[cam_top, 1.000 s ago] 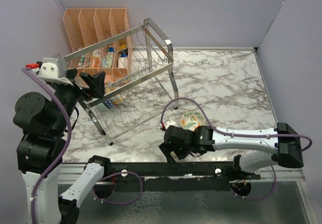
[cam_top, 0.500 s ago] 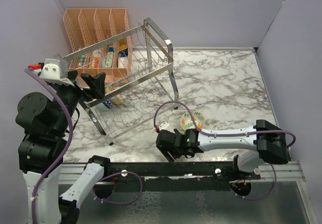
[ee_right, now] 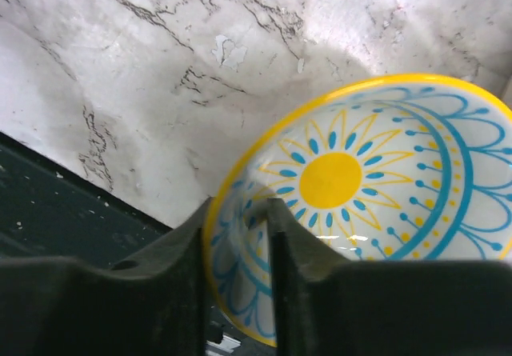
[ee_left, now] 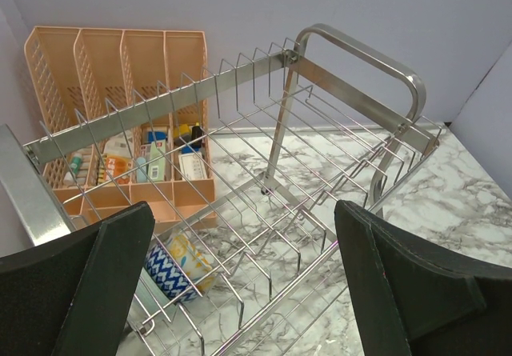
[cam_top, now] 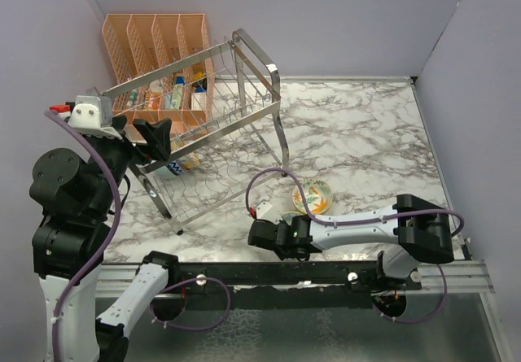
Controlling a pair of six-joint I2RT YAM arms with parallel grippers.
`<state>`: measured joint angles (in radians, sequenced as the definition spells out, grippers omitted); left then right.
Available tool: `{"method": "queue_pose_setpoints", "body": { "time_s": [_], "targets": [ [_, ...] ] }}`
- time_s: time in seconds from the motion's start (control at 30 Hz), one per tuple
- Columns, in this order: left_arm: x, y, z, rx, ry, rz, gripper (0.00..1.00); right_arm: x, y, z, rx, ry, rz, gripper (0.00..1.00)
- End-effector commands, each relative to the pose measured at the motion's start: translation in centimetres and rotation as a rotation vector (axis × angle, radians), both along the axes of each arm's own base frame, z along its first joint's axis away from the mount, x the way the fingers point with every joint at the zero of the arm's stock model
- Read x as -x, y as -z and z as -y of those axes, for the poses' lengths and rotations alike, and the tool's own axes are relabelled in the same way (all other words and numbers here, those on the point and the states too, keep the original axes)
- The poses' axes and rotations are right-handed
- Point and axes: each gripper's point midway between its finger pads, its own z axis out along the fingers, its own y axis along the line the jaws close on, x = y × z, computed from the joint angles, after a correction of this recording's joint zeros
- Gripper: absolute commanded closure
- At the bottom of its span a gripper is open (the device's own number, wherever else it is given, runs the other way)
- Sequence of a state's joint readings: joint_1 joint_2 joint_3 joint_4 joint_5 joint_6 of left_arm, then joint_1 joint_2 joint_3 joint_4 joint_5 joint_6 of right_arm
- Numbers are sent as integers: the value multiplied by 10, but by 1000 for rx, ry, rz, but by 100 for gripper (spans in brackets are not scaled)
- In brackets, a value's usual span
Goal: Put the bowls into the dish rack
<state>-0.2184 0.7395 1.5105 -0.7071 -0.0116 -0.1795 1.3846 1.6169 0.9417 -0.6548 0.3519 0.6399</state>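
Observation:
A cream-yellow bowl (ee_right: 384,188) with a yellow sun and blue petals painted inside sits on the marble near the table's front edge; it also shows in the top view (cam_top: 313,195). My right gripper (ee_right: 240,212) is shut on its near rim, one finger outside and one inside. In the top view that gripper (cam_top: 295,215) lies low under its own arm. The chrome dish rack (cam_top: 259,63) stands at the back left. On its lower tier a patterned bowl (ee_left: 178,262) leans beside a pale teal one (ee_left: 149,292). My left gripper (ee_left: 240,292) hovers open and empty over the dish rack (ee_left: 360,48).
A peach mesh organiser (cam_top: 159,45) with small bottles and packets stands behind the rack. The table's front edge and the dark rail (cam_top: 244,272) run right below the held bowl. A purple cable (cam_top: 269,173) loops over the marble. Walls close the left, back and right.
The right arm slid left and nearer the front edge, and its jaws closed from wide open onto the bowl's rim. The left arm barely shifted.

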Motion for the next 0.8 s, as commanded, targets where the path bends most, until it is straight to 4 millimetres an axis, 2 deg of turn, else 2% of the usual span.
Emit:
{"method": "queue_pose_setpoints", "body": {
  "time_s": [0.0,0.13,0.23,0.57,0.63,0.77],
  "targets": [
    [4,-12,-4,-3,-15,40,1,-3,-5,1,13,33,59,83],
    [7,-20,-4,2,-12,56,1,2,-22,-8,-21,5,59,95],
    [9,-25,-4,8,-8,69,1,11,-43,-24,-119,-37,22,99],
    [14,-35,-3,17,2,91,1,52,-133,-85,-550,-283,-117,99],
    [16,-39,-3,19,5,99,1,62,-144,-97,-618,-345,-165,99],
    [20,-46,-3,21,8,113,1,81,-154,-117,-721,-461,-312,99]
  ]
}}
